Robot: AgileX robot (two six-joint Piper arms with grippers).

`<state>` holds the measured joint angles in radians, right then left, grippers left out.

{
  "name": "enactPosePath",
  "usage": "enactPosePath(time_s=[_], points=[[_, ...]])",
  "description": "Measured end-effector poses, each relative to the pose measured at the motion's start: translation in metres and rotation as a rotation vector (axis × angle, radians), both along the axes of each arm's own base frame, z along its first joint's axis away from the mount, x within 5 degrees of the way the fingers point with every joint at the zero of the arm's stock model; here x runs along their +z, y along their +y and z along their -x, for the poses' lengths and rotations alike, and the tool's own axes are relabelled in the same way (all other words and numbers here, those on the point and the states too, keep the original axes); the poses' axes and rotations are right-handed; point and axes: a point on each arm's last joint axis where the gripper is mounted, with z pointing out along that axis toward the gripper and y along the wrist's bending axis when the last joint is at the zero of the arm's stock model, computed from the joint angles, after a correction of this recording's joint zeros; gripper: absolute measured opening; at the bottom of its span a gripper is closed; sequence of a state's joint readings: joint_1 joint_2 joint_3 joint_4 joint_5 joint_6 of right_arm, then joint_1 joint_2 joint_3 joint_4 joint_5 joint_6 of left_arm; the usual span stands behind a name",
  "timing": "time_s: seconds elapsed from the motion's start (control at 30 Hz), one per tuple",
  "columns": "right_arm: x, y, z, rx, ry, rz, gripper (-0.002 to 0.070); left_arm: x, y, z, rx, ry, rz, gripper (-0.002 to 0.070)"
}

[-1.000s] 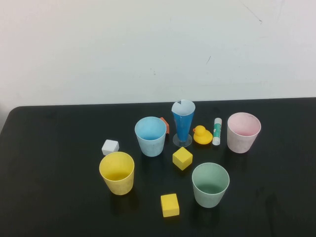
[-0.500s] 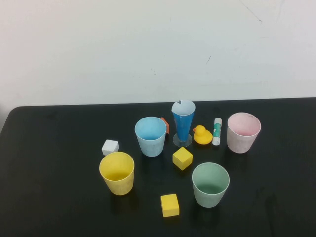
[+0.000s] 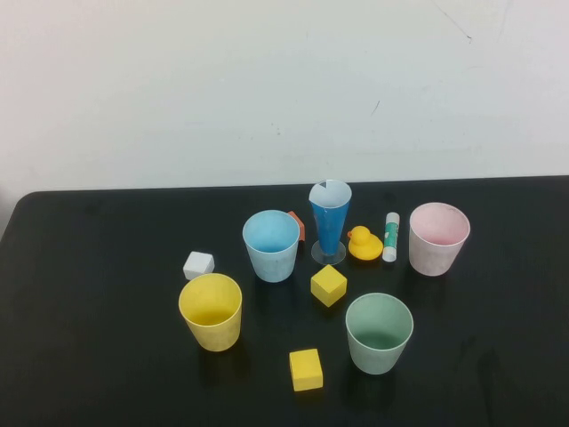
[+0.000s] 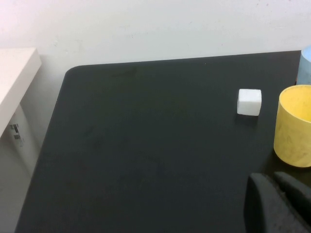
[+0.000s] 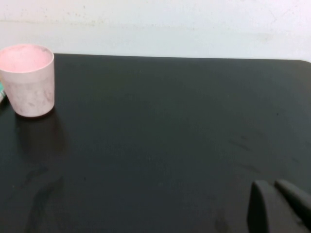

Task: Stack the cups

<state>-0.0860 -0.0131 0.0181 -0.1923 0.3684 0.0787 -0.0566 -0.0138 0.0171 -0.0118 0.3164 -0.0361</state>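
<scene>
Four cups stand apart and upright on the black table (image 3: pixel 98 267): light blue (image 3: pixel 271 245) at the middle back, yellow (image 3: pixel 211 311) at the front left, mint green (image 3: pixel 379 333) at the front right, pale pink (image 3: pixel 437 237) at the back right. Neither arm shows in the high view. My left gripper (image 4: pixel 272 177) is shut and empty, well above the table near the yellow cup (image 4: pixel 294 126); the light blue cup's edge (image 4: pixel 305 68) shows beyond it. My right gripper (image 5: pixel 271 184) is shut and empty, well apart from the pink cup (image 5: pixel 29 80).
A tall blue cone glass (image 3: pixel 329 221), a rubber duck (image 3: pixel 363 244), a glue stick (image 3: pixel 390 236) and an orange block (image 3: pixel 298 225) stand between the blue and pink cups. Two yellow cubes (image 3: pixel 328 285) (image 3: pixel 305 368) and a white cube (image 3: pixel 198 265) lie among the cups.
</scene>
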Motion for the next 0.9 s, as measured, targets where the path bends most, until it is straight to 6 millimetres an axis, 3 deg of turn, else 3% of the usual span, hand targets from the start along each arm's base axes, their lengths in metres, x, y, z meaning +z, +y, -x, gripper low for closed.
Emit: enactPosePath(time_s=[0.17,0.3,0.5,0.63,0.8,0.9], points=[[0.000,0.000,0.000,0.000,-0.003,0.000,-0.0003,0.003,0.000,-0.001,0.000,-0.041,0.004,-0.0002],[0.003,0.001,-0.002,0.014,-0.066,0.007,-0.0003,0.021,0.000,-0.003,0.003,-0.243,0.018,-0.0002],[0.030,0.005,-0.006,0.067,-0.364,0.037,-0.0003,0.064,0.001,0.006,0.010,-0.732,0.046,-0.0002],[0.050,0.009,-0.004,0.108,-0.575,0.099,-0.0003,0.081,0.002,0.017,0.013,-0.957,0.059,-0.0002],[0.066,0.013,0.002,0.138,-0.771,0.134,-0.0003,0.089,0.003,0.024,0.014,-1.075,0.066,-0.0002],[0.068,0.012,0.003,0.132,-0.790,0.147,-0.0003,0.090,0.003,0.025,0.015,-1.086,0.066,-0.0002]])
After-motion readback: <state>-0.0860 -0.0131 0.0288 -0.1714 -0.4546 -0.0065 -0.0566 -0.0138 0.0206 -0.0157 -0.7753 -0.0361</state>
